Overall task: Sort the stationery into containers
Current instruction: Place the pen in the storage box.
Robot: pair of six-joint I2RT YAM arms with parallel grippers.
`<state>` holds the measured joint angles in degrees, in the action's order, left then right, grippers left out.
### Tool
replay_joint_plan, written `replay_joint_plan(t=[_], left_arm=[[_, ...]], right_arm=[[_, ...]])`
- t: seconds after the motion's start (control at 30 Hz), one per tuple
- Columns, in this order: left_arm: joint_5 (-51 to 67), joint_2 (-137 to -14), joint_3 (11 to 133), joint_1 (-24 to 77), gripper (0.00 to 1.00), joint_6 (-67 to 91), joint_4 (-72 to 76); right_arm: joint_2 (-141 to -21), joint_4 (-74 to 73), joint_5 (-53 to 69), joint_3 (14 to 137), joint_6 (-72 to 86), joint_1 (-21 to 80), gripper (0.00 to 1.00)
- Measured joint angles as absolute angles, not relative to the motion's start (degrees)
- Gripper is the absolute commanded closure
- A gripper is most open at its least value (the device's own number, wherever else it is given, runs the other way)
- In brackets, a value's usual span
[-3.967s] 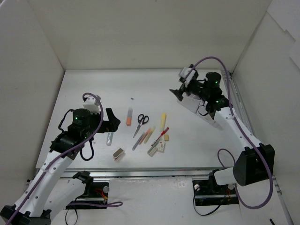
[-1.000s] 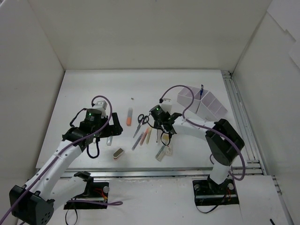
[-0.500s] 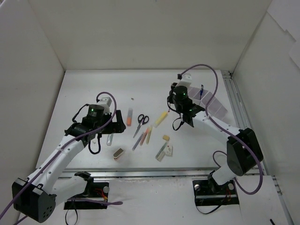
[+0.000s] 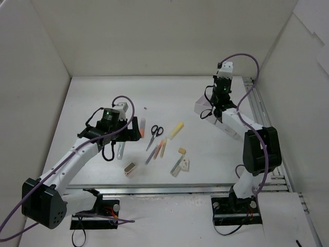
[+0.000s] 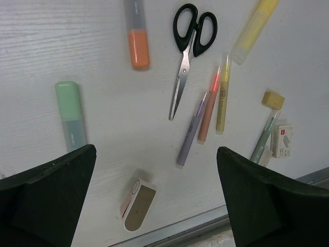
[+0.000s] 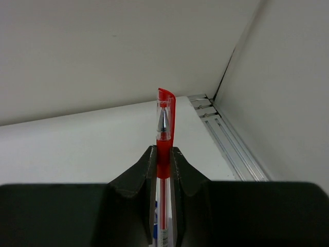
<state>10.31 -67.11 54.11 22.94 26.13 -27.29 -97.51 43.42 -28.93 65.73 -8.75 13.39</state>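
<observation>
- The right fingers (image 6: pixel 139 177) are closed tight on a red pen (image 6: pixel 164 118). They pinch its barrel just below the clear cap, and the capped tip sticks out past the fingertips.
- In the top view that arm sits at the upper right, over the white tray (image 4: pixel 202 107). The pen's lower end is hidden from view.
- The pen looks light, stiff and smooth. With such a narrow pinch it could swivel or slide, so a hold nearer mid-barrel would probably be steadier.
- The left fingers (image 5: pixel 51 190) are spread fully wide and hold nothing. They hover above the loose items on the worktop (image 4: pixel 103 92).
- The scissors (image 5: pixel 187 56) lie top centre of the left wrist view. They look rigid and probably the heaviest item, and the closed blades seem the easiest place to grip.
- The orange marker (image 5: pixel 138 36) at the top, the green marker (image 5: pixel 71 116) at left and the yellow marker (image 5: pixel 254 28) at upper right are thick and easy to clamp across the middle.
- The beige eraser (image 5: pixel 273 99) at right is small and likely grippy.
- The metallic block (image 5: pixel 138 205) at bottom centre looks dense and is best taken across its narrow sides.
</observation>
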Motion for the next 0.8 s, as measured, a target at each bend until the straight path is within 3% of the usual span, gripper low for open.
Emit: replay_joint_plan(t=[0.43,0.67,0.77,0.8], left_arm=[[10.9,-70.1,54.9,22.9,0.01,26.3,-26.4],[11.5,-70.3,54.9,22.9,0.0,26.8,-26.3],[11.7,-69.8,54.9,22.9,0.01,27.1,-26.3],[11.7,-69.4,54.8,22.9,0.01,27.2,-26.2]], right_arm=[[-104.1,48.6,-29.6,64.0,-7.0,11.0,1.0],[-100.8,48.7,-31.6,55.6,-3.8,12.9,0.63],[-97.2,48.7,-32.9,54.0,-3.6,14.7,0.42],[-95.3,48.7,-33.3,53.5,-3.7,15.3,0.29]])
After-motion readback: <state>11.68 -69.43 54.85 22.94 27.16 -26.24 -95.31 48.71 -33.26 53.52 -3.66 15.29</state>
